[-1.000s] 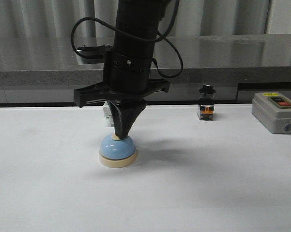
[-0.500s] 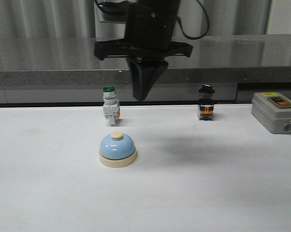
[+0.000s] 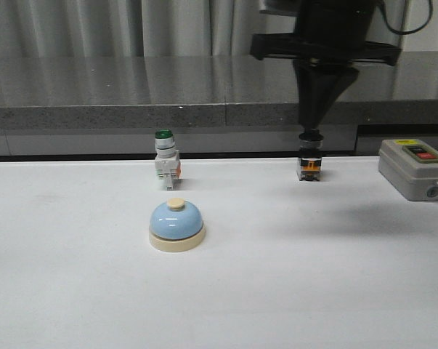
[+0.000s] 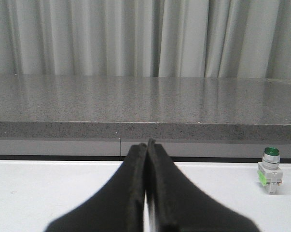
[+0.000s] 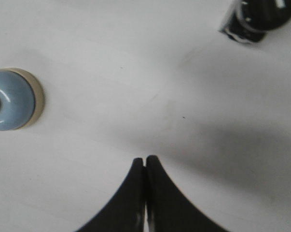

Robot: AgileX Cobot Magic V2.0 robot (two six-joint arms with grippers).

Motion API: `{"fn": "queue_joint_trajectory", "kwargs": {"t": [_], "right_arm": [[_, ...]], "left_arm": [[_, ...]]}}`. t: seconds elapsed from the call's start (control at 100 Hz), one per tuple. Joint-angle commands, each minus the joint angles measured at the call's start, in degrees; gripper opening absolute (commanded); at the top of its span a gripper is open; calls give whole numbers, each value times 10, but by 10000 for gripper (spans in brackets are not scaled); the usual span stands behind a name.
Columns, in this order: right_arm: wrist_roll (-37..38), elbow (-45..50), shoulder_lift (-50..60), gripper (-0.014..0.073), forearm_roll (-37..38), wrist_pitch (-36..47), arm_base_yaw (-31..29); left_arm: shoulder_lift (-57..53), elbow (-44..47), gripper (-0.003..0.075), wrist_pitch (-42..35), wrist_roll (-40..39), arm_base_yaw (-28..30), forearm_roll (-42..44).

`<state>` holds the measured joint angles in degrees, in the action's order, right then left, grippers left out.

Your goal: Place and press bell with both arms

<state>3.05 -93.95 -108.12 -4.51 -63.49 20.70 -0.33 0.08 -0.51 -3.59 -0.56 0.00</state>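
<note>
The light-blue bell (image 3: 176, 224) with its cream base and button stands alone on the white table (image 3: 291, 291), left of centre; nothing touches it. My right gripper (image 3: 311, 125) hangs point-down high at the back right, shut and empty, just above the black-capped switch (image 3: 309, 161). From the right wrist, the bell (image 5: 10, 99) lies far to one side of the shut right gripper (image 5: 145, 158). The left arm is outside the front view. Its own camera shows the left gripper (image 4: 146, 143) shut with nothing in it, facing the grey ledge.
A green-capped white switch (image 3: 165, 160) stands behind the bell, also seen from the left wrist as the green-capped switch (image 4: 270, 165). A grey control box (image 3: 415, 169) with a red button sits at the right edge. A grey stone ledge (image 3: 131, 109) and curtains close off the back.
My right gripper has lifted off the bell's button and swung up and to the right, ending above the black-capped switch. The bell has stayed in place.
</note>
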Motion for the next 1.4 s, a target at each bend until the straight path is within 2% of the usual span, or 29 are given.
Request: {"fn": "queue_joint_trajectory", "kwargs": {"t": [0.0,0.67,1.02,1.39], "right_arm": [[3,21,56,-61,-3,27,-27],[4,315,248,-61,-23,150,-220],[4,426,345,-61,-28,202,-232],[4,533,529,-61,-28,258,-232]], "left_arm": [[-17,25,-20,-45,0,2,-8],[-17,25,-20,-45,0,2,-8],[-17,25,-20,-45,0,2,-8],[-17,25,-20,-45,0,2,-8]]}}
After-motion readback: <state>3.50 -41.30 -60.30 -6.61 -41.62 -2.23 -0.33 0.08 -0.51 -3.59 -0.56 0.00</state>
